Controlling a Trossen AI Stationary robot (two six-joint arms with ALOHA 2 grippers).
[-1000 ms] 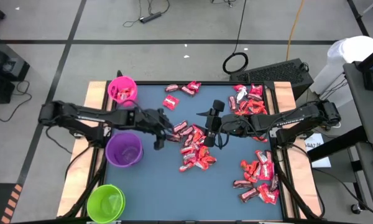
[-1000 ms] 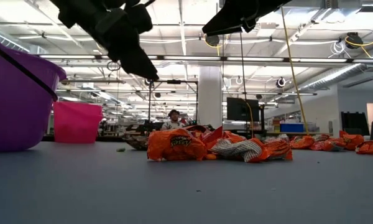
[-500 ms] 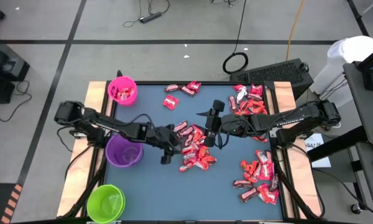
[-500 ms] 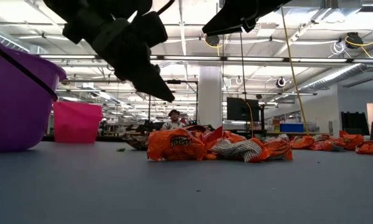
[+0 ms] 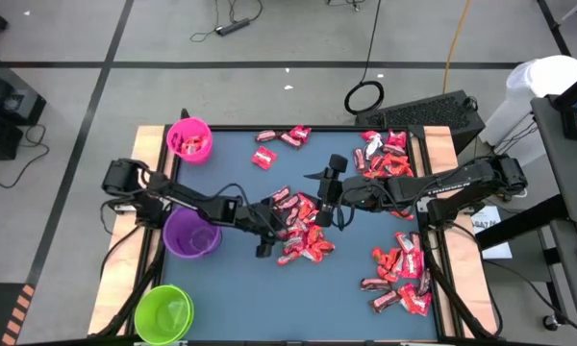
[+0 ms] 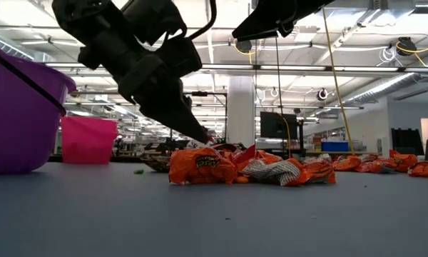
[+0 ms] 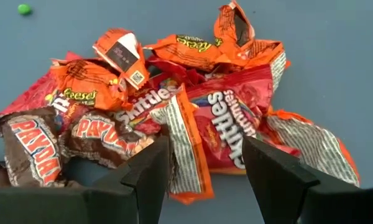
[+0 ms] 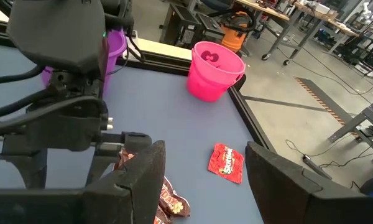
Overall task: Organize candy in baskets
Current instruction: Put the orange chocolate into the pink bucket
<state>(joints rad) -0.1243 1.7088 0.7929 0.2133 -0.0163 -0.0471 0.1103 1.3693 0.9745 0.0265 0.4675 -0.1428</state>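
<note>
The candy lies in shiny red, orange and brown wrappers. One heap [image 5: 303, 226] sits mid-table, and other groups lie at the near right [image 5: 399, 274], far right [image 5: 385, 154] and far middle [image 5: 279, 139]. My left gripper [image 5: 269, 233] is open and slants down at the heap's left edge. Its fingers stand on either side of a red wrapper with an orange-striped edge [image 7: 189, 155], and its tip [image 6: 200, 135] is just over the orange wrappers [image 6: 200, 165]. My right gripper [image 5: 327, 197] hangs open above the heap's right side. The pink [image 5: 189, 138], purple [image 5: 191, 233] and green [image 5: 163, 312] baskets stand along the left.
The pink basket [image 8: 214, 70] holds a few pieces. A lone red piece [image 8: 227, 163] lies on the mat near it. Tiny green specks [image 7: 25, 9] dot the mat. Wooden rails [image 5: 125, 279] run along the mat's left and right sides. Bare mat [image 5: 260, 298] stretches along the near edge.
My left gripper has swung from beside the purple basket toward the table's right and near edges. It has sunk low over the left edge of the central heap and stayed open. The right arm has kept still, and no candy has moved.
</note>
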